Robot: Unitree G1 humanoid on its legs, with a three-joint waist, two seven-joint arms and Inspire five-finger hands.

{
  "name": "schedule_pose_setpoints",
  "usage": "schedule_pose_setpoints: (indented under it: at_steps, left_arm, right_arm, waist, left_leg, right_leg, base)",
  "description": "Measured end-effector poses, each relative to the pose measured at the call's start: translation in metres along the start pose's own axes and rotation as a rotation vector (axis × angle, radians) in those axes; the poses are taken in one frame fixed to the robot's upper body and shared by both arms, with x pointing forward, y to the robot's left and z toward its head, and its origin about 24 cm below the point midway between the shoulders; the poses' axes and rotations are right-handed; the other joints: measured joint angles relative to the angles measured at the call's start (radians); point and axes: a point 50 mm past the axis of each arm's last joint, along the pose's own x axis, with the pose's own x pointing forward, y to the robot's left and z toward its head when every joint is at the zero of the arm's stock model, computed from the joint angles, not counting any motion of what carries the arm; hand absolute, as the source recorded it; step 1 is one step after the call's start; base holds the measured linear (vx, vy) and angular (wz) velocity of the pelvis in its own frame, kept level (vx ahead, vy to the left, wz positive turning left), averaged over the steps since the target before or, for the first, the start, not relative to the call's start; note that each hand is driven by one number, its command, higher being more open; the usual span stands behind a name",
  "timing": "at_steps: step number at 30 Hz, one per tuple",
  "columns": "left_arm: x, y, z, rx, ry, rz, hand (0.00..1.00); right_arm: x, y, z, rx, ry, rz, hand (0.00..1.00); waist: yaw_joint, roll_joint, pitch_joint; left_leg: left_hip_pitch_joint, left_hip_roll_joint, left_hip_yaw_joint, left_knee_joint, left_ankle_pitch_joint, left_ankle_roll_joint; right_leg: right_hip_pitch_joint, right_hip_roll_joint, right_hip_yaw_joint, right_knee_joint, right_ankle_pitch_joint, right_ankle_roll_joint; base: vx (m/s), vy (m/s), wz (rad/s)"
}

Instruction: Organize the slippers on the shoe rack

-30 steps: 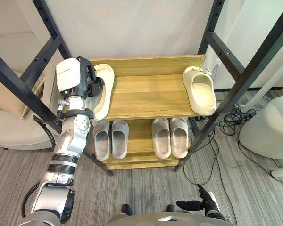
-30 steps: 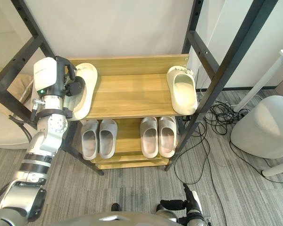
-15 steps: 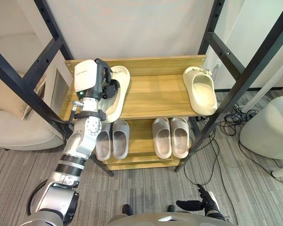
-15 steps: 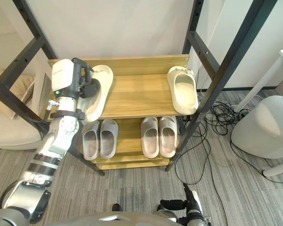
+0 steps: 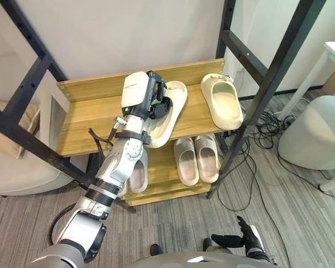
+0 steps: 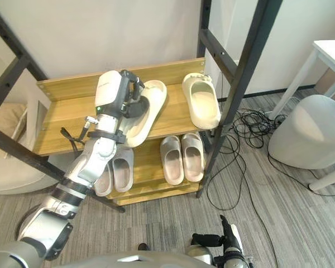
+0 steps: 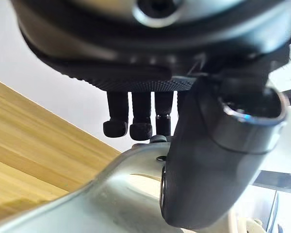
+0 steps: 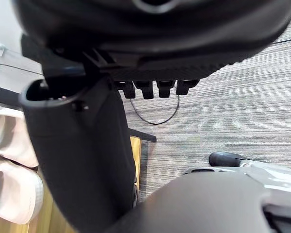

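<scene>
Pinches a cream slipper (image 5: 172, 111) between the left hand's (image 5: 156, 102) thumb and curled fingers over the shoe rack's (image 5: 84, 134) top shelf, near end at the front edge; bare board leftward.

The silver-grey left arm (image 5: 106, 187) has ringed joints and a white wrist block (image 5: 135, 89); the left hand (image 5: 158, 104) and right hand (image 5: 230, 240) are black and finely textured.
</scene>
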Motion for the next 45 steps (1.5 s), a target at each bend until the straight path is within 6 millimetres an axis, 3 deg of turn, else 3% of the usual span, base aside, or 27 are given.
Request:
schedule_pose_setpoints:
  at_steps: [11, 12, 16, 27, 45]
  left_arm:
    - [0.032, 0.01, 0.007, -0.055, 0.016, 0.063, 0.0]
    - [0.035, 0.013, 0.005, -0.05, 0.022, 0.073, 1.0]
    - [0.04, 0.023, 0.0, -0.035, 0.043, 0.112, 1.0]
    - [0.039, 0.02, -0.001, -0.044, 0.059, 0.117, 1.0]
    - [0.024, 0.004, 0.011, -0.337, 0.081, 0.062, 1.0]
  right_arm:
    - [0.001, -0.008, 0.006, 0.04, -0.026, -0.038, 1.0]
    - [0.001, -0.009, 0.006, 0.043, -0.028, -0.041, 1.0]
    - [0.001, -0.009, 0.009, 0.064, -0.039, -0.048, 1.0]
    - [0.002, -0.011, 0.011, 0.063, -0.05, -0.056, 1.0]
    - [0.002, -0.009, 0.01, 0.049, -0.042, -0.051, 1.0]
  waist:
    - [-0.025, 0.031, 0.022]
    - [-0.026, 0.032, 0.027]
    - [-0.03, 0.035, 0.036]
    - [-0.034, 0.043, 0.044]
    - [-0.012, 0.034, 0.051]
  left_leg:
    - [-0.034, 0.009, 0.052, 0.001, -0.005, -0.004]
    - [-0.034, 0.009, 0.055, 0.001, -0.005, -0.004]
    - [-0.045, 0.009, 0.078, 0.001, -0.006, -0.004]
    - [-0.043, 0.006, 0.063, 0.0, 0.003, 0.003]
    - [-0.035, -0.006, 0.006, 0.0, 0.018, 0.014]
  right_leg:
    - [-0.063, 0.007, 0.055, 0.0, 0.013, 0.001]
    - [-0.065, 0.007, 0.058, 0.0, 0.014, 0.001]
    - [-0.088, 0.009, 0.08, 0.0, 0.024, 0.001]
    - [-0.08, 0.005, 0.064, -0.003, 0.033, 0.001]
    - [-0.04, -0.007, 0.0, -0.003, 0.032, 0.002]
  base:
    - [-0.02, -0.007, -0.14]
    - [-0.04, -0.001, -0.1]
    - [-0.03, -0.002, -0.16]
    - [-0.05, -0.004, 0.03]
    - [-0.03, -0.003, 0.1]
